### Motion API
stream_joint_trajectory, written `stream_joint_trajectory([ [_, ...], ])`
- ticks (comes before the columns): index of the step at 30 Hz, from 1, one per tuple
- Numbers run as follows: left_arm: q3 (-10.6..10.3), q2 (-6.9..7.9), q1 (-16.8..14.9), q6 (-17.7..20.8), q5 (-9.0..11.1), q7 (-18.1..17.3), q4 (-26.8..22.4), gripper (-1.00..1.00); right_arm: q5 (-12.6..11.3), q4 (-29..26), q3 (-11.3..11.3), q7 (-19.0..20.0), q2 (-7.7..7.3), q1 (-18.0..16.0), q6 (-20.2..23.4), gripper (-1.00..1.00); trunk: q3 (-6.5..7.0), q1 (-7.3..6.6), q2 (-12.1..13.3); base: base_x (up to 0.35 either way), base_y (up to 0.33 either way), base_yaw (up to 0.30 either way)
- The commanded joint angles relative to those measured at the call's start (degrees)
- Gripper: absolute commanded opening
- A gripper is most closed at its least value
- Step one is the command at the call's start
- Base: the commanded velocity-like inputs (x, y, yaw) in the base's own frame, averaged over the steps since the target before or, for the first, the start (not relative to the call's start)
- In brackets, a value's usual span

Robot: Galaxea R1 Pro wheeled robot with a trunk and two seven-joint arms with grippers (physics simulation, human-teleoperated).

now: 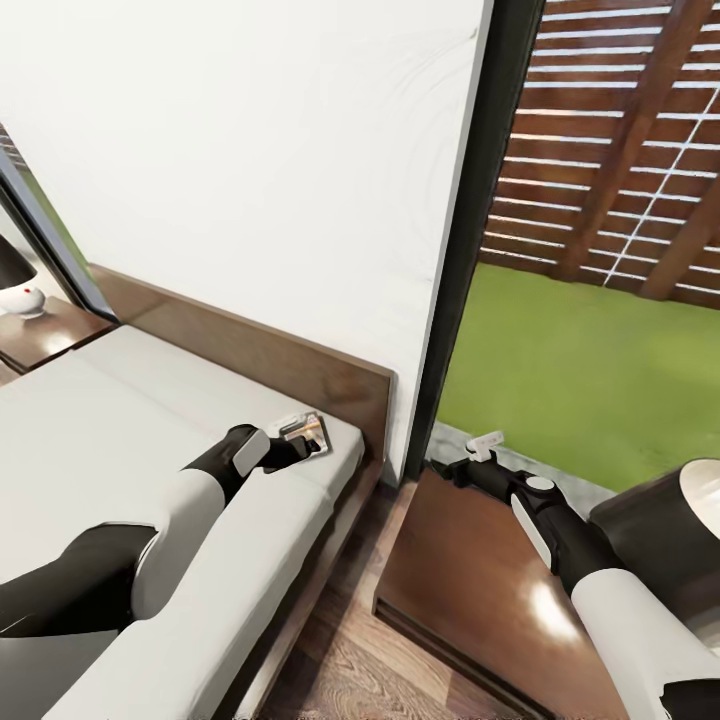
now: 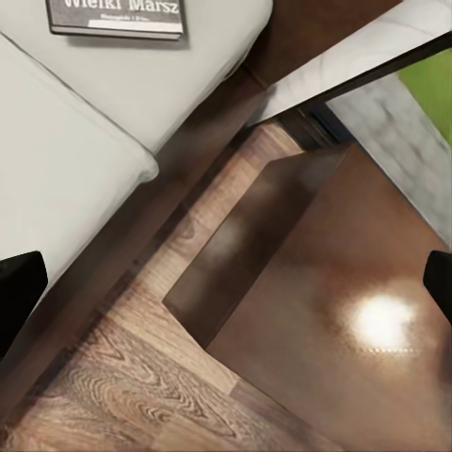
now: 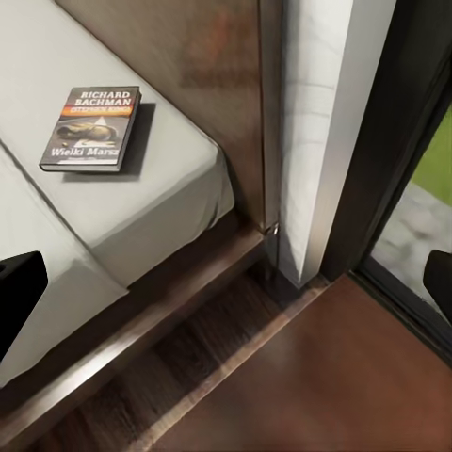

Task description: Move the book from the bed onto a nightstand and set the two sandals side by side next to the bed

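Careful: your open, empty left hand (image 1: pixel 297 443) could nudge the book (image 3: pixel 92 129) off the bed (image 1: pixel 120 420); right hand (image 1: pixel 478 452) open too.

One book (image 3: pixel 91 129); one bed (image 1: pixel 90 420); two nightstands (image 1: pixel 470 590) (image 1: pixel 45 335); two lamps (image 1: pixel 20 290)

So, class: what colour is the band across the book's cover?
Orange, on a dark cover with white lettering; the book shows best in the right wrist view.
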Motion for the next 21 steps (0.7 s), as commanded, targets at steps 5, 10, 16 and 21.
stream_joint_trajectory([
  [5, 0.0, -0.01, 0.0, 0.0, 0.0, -0.1, 0.0, 1.00, 0.0, 0.0, 0.0, 0.0, -0.01, 0.0, 0.0, 1.00, -0.46, 0.00, 0.0, 0.000, 0.000, 0.000],
  [10, 0.0, -0.01, 0.0, 0.0, 0.0, -0.1, 0.0, 1.00, 0.0, 0.0, 0.0, 0.0, -0.03, 0.0, 0.0, 1.00, -0.92, 0.00, 0.0, 0.000, 0.000, 0.000],
  [16, 0.0, -0.07, 0.0, 0.0, 0.0, -0.2, 0.0, 1.00, 0.0, 0.0, 0.0, 0.0, -0.03, 0.0, 0.0, 1.00, -1.47, 0.00, 0.0, 0.000, 0.000, 0.000],
  [21, 0.0, -0.09, 0.0, 0.0, 0.0, -0.2, 0.0, 1.00, 0.0, 0.0, 0.0, 0.0, -0.04, 0.0, 0.0, 1.00, -1.93, 0.00, 0.0, 0.000, 0.000, 0.000],
])
